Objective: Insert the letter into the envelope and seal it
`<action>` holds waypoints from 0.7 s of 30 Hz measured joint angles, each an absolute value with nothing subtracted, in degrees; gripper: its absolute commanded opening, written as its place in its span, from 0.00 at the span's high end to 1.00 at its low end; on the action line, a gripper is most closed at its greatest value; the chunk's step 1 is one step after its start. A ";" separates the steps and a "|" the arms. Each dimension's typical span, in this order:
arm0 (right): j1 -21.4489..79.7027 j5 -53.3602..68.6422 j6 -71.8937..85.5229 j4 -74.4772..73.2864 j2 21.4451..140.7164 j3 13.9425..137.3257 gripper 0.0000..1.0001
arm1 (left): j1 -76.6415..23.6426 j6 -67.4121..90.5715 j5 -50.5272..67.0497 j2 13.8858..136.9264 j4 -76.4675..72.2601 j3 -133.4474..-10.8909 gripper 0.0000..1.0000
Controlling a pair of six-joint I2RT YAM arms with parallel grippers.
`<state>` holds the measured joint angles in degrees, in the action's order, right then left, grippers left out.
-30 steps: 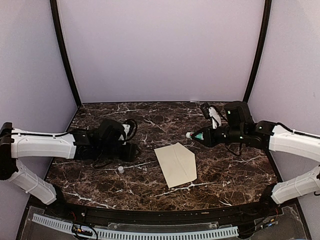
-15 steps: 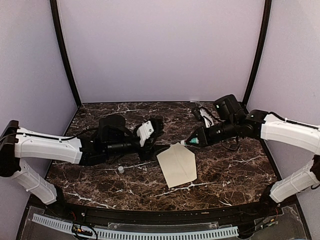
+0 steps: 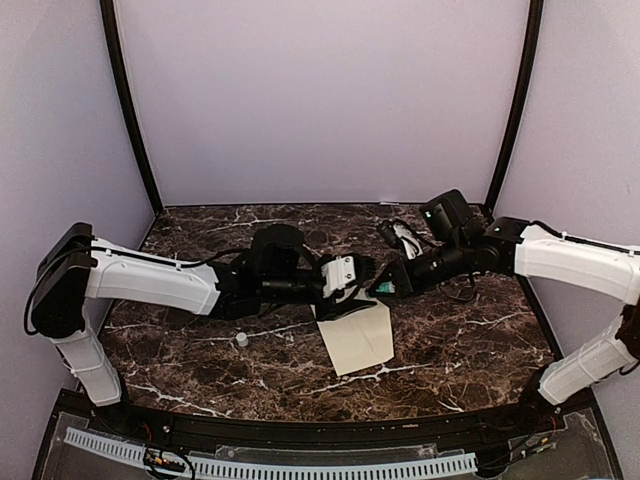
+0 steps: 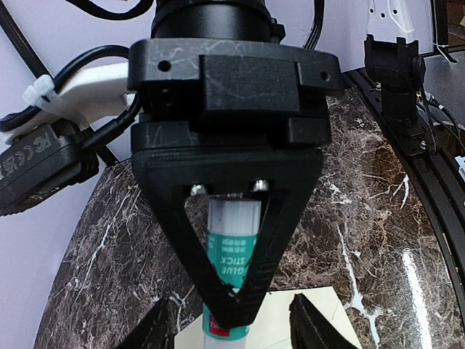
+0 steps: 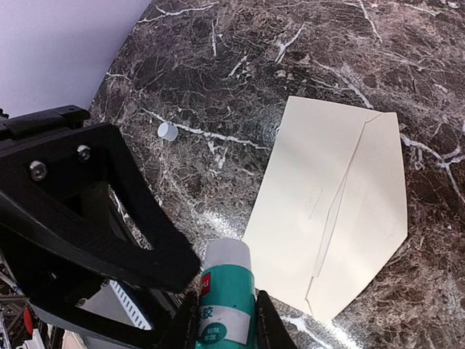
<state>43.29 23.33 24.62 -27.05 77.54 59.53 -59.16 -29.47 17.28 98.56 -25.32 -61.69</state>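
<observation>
The cream envelope (image 3: 358,338) lies flat at the table's middle with its pointed flap open (image 5: 341,211); its far end is covered by my left gripper. The letter does not show in any view. A teal-and-white glue stick (image 5: 227,291) sticks out of my right gripper (image 5: 227,321), which is shut on it just above the envelope's far edge (image 3: 398,280). My left gripper (image 3: 350,290) faces it nose to nose, open. Its two fingertips (image 4: 156,331) flank the stick's free end (image 4: 231,254) with gaps on both sides, above the envelope (image 4: 270,323).
A small white cap (image 3: 241,339) lies on the dark marble to the left of the envelope (image 5: 168,131). Both arms reach in towards the centre and meet there. Purple walls close the back and sides, and a rail runs along the near edge.
My left arm has swung from the left part of the table to the centre, up to the glue stick. The right gripper carried the stick slightly left and down towards it.
</observation>
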 measured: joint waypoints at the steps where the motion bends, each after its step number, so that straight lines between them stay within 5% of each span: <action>1: 43.29 23.46 24.56 -27.05 77.62 59.61 1.00 | -59.16 -29.89 17.39 99.35 -25.17 -62.33 0.47; 6: 43.29 23.90 24.51 -26.96 77.69 60.25 1.00 | -59.16 -31.11 17.34 102.50 -24.67 -64.88 0.54; 15: 43.00 24.38 25.08 -27.05 77.89 60.53 1.00 | -59.05 -32.64 15.11 105.65 -25.26 -66.63 0.99; 21: 41.78 24.23 24.77 -26.57 77.56 60.55 0.45 | -59.05 -32.38 13.80 105.78 -26.57 -66.63 1.00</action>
<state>41.78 24.23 24.77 -26.57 77.56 60.55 -59.05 -32.38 13.80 105.78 -26.57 -66.63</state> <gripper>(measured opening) 0.351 0.223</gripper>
